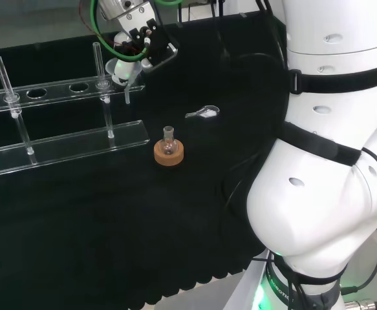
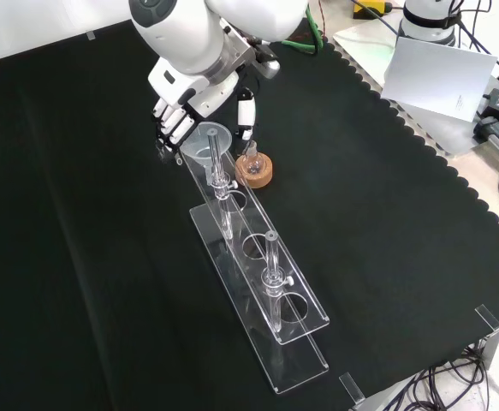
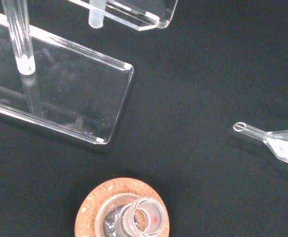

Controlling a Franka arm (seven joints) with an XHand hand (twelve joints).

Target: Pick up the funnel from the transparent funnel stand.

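The clear funnel [image 2: 208, 141] sits in the end hole of the transparent stand [image 2: 302, 301], nearest the arm. Its bowl [image 1: 119, 68] rests above the upper shelf and its stem [image 3: 95, 17] pokes out below it. My hand [image 2: 179, 113] hangs over the bowl, with the fingers at its left rim in the front view. The thumb [image 2: 246, 111] points down on the right, a small gap from the rim. In the head view the hand [image 1: 143, 46] is just right of and above the bowl. I cannot tell whether the fingers touch the funnel.
A small round flask on a cork ring [image 2: 254, 169] stands close beside the stand's end, under the thumb. A glass weighing scoop lies on the black cloth to the right in the head view. Two upright clear posts [image 1: 7, 87] rise from the stand.
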